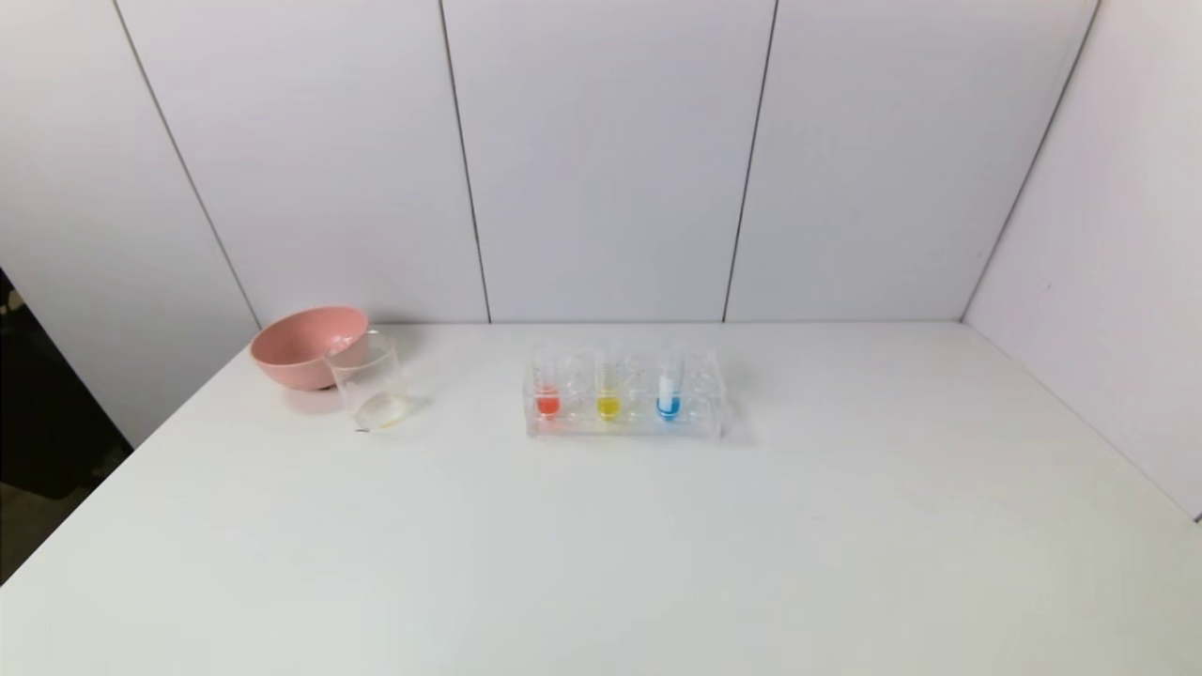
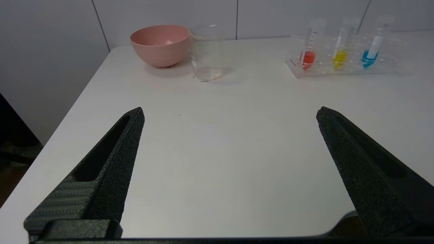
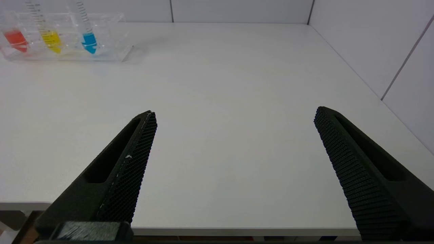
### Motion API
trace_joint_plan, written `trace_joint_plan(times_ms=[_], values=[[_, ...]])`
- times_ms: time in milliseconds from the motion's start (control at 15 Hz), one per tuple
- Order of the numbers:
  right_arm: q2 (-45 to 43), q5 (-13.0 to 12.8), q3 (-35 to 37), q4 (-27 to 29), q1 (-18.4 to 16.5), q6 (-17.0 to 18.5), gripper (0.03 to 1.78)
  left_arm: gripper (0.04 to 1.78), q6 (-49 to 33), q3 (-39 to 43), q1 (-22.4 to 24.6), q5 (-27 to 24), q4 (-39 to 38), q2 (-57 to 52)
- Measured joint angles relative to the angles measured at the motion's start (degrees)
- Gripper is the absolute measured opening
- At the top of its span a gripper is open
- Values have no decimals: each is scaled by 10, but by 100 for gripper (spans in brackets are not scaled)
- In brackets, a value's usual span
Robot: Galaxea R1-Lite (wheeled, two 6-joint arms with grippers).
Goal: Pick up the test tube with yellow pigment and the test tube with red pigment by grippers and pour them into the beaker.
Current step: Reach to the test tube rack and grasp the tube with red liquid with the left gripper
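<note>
Left hand gapes wide, holding nothing, well above the counter's near edge. Right hand, equally wide and bare. From the head: red tube and yellow tube upright in the rack, beaker well left, just beside the pink bowl.

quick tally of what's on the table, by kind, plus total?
Test tubes: 3, red, yellow, blue
Tube rack: 1
Beaker: 1
Pink bowl: 1
Total: 6
</note>
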Motion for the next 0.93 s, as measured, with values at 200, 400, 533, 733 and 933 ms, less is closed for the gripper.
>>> trace_joint_plan(times_ms=[200,400,533,733,933], values=[[0,0,0,0,0,0,170,178,-9,-50,0,-21,-44,90],[0,0,0,0,0,0,170,178,-15,-96,0,-40,-124,212],[0,0,0,0,0,0,170,178,-20,-121,-4,-54,-176,295],[0,0,0,0,0,0,170,178,-33,-145,-17,-61,-253,415],[0,0,0,0,0,0,170,178,-36,-162,-41,-62,-348,538]])
